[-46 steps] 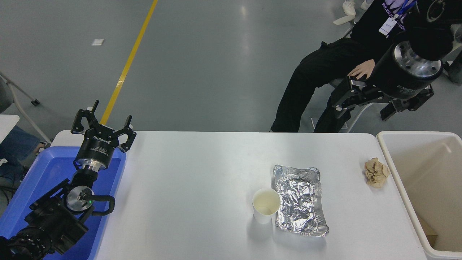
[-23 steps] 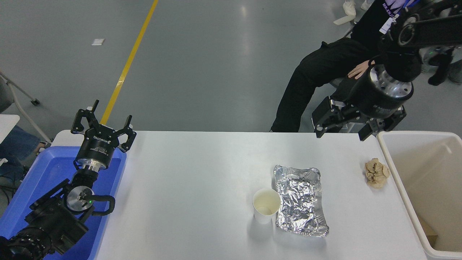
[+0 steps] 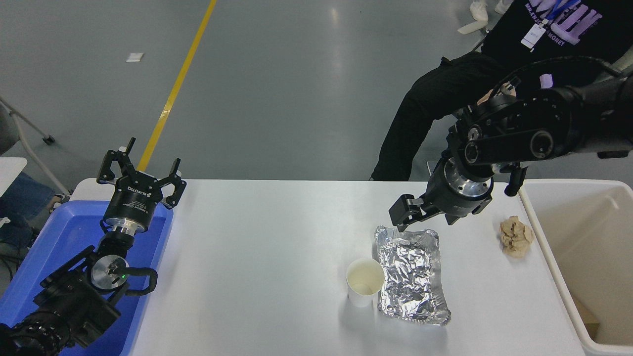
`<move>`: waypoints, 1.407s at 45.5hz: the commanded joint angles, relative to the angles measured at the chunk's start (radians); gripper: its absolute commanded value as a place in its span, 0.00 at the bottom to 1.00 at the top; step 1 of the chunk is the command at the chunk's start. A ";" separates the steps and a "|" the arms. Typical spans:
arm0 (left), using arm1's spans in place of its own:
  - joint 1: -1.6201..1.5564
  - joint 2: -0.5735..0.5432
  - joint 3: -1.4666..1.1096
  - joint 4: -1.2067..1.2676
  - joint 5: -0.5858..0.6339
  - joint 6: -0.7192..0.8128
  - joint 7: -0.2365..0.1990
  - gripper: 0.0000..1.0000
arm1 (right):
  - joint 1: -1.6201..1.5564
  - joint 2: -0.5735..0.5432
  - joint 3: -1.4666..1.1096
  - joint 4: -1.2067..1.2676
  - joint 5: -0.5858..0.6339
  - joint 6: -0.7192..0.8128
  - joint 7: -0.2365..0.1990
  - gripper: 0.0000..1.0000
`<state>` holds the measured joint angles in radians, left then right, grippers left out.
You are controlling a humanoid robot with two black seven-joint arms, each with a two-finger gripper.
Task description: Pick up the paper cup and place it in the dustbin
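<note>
Care was called for as the right gripper point(image 3: 425, 217), jaws spread and empty, was held above the foil tray point(image 3: 410, 274), since the upright paper cup point(image 3: 364, 283) touching it needed centring between the fingers.

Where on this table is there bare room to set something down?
The widest free patch lies between the blue tub and the paper cup. A smaller one lies between the foil tray and the dustbin, nearer than the paper ball. Crowded: cup against tray, right tool above.
</note>
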<state>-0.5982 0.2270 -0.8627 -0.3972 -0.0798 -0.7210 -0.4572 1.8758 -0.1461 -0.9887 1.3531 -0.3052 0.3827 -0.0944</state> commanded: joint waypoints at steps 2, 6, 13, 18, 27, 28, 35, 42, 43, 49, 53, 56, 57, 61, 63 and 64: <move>0.000 0.000 -0.001 0.000 0.000 0.000 0.000 0.98 | -0.136 0.034 0.111 -0.014 -0.235 -0.080 0.001 1.00; 0.000 0.000 0.001 0.000 0.000 0.000 0.000 0.98 | -0.145 0.036 0.134 -0.008 -0.244 -0.080 0.008 1.00; 0.000 0.000 -0.001 0.000 0.000 0.000 0.000 0.98 | -0.139 0.022 0.226 0.077 -0.245 -0.048 0.012 1.00; 0.000 0.000 0.001 0.000 0.000 0.000 0.000 0.98 | -0.194 0.026 0.208 0.055 -0.255 -0.059 0.007 1.00; 0.000 0.000 -0.001 0.000 0.000 0.000 0.000 0.98 | -0.253 0.039 0.208 -0.038 -0.241 -0.084 0.002 1.00; 0.000 0.000 0.001 0.000 0.000 0.000 0.000 0.98 | -0.266 0.046 0.209 -0.058 -0.241 -0.084 0.001 0.99; 0.000 0.000 0.001 0.000 0.000 0.000 -0.001 0.98 | -0.325 0.079 0.214 -0.164 -0.229 -0.085 0.001 0.99; 0.000 0.000 -0.001 0.000 0.000 0.000 -0.001 0.98 | -0.351 0.080 0.212 -0.181 -0.226 -0.085 -0.001 0.99; 0.000 0.000 -0.001 0.000 0.000 0.000 -0.001 0.98 | -0.356 0.082 0.212 -0.184 -0.226 -0.085 -0.001 0.99; 0.000 0.000 0.001 0.000 0.000 0.000 -0.001 0.98 | -0.383 0.094 0.212 -0.204 -0.226 -0.084 -0.002 0.99; 0.000 0.000 0.001 0.000 0.000 0.000 -0.001 0.98 | -0.395 0.102 0.212 -0.230 -0.226 -0.084 -0.002 0.99; 0.000 0.000 -0.001 0.000 0.000 0.000 -0.001 0.98 | -0.408 0.105 0.211 -0.246 -0.226 -0.084 -0.002 0.99; 0.000 0.000 -0.001 0.000 0.000 0.000 -0.003 0.98 | -0.408 0.105 0.211 -0.247 -0.224 -0.084 -0.002 0.98; 0.000 0.000 -0.001 0.000 0.000 0.000 -0.003 0.98 | -0.408 0.106 0.212 -0.247 -0.224 -0.084 -0.002 0.97; 0.000 0.000 -0.001 0.000 0.000 0.000 -0.003 0.98 | -0.408 0.106 0.212 -0.244 -0.224 -0.084 -0.002 0.95; 0.000 0.000 -0.001 0.000 0.000 0.000 -0.001 0.98 | -0.408 0.106 0.212 -0.244 -0.224 -0.084 -0.002 0.95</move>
<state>-0.5983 0.2270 -0.8633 -0.3973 -0.0797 -0.7210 -0.4592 1.4881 -0.0482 -0.7770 1.1323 -0.5306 0.2993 -0.0962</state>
